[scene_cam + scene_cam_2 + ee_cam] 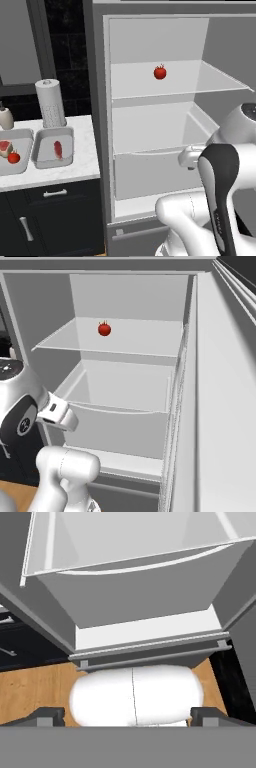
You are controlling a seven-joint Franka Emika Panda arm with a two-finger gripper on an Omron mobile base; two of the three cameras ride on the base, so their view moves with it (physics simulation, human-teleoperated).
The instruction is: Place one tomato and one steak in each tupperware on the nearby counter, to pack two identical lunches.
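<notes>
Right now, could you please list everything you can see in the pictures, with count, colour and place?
Tomato on shelf: one, red, on the fridge's upper shelf.
Tomato in tupperware: one, red, in the left tupperware beside a steak.
Steak: two, red; one in the right tupperware, one in the left.
Tupperware: two, grey, side by side on the counter; the left one is cut by the frame edge.
Counter: one, white speckled, left of the fridge.
Paper towel roll: one, white, behind the tupperware.
Bottle: one, pale, at the counter's back left.
Fridge: one, grey, door open.
Drawer: one, translucent grey, below the shelf.
Gripper: one, dark fingertips, open, holding nothing, pointing at the fridge's base.
</notes>
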